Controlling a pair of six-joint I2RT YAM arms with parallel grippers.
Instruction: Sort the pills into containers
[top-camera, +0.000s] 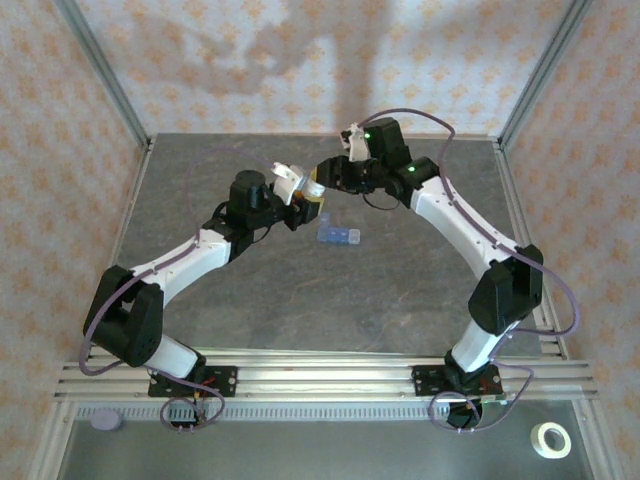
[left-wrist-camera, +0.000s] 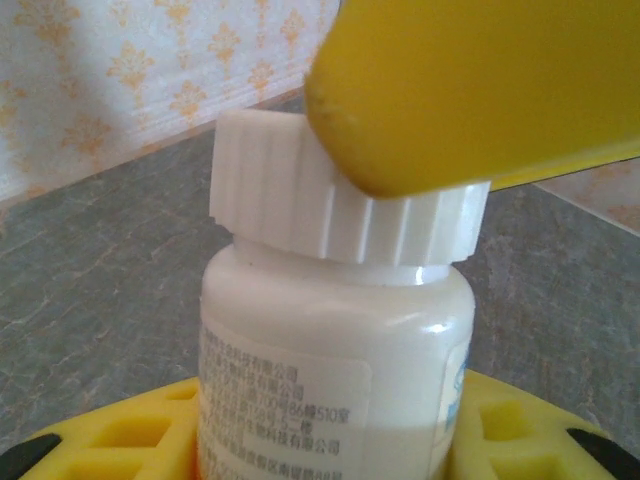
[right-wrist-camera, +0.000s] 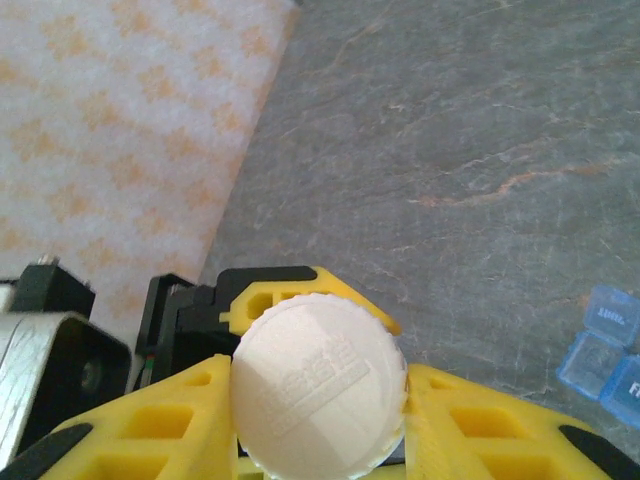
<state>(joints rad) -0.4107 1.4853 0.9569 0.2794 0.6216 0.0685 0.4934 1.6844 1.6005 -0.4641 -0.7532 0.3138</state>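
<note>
Since the pills are most likely closed inside the bottle (left-wrist-camera: 330, 340), both arms meet over the middle of the table (top-camera: 420, 300) to open it. The left gripper (left-wrist-camera: 330, 455) is clenched around the lower body of the bottle and holds it upright, so it works as a fixed support. The right gripper (right-wrist-camera: 320, 445) reaches the bottle from the top and is clamped on the white ribbed cap (right-wrist-camera: 318, 385). In the left wrist view, one of its yellow fingers (left-wrist-camera: 450, 90) presses on the cap at about two o'clock. I judge that this hold is for twisting the cap off while the other arm resists the turn. The cap is on the neck, so the opening step is not yet done.

The containers (top-camera: 338, 236) lie flat on the table, at about five o'clock from the bottle in the top view, near it and apart from both grippers. They are a short strip of joined square compartments in translucent blue plastic. The right wrist view shows them at about four o'clock, with small pale lettering on top. Whether their lids are open, or whether they hold any pill, I cannot tell.
</note>
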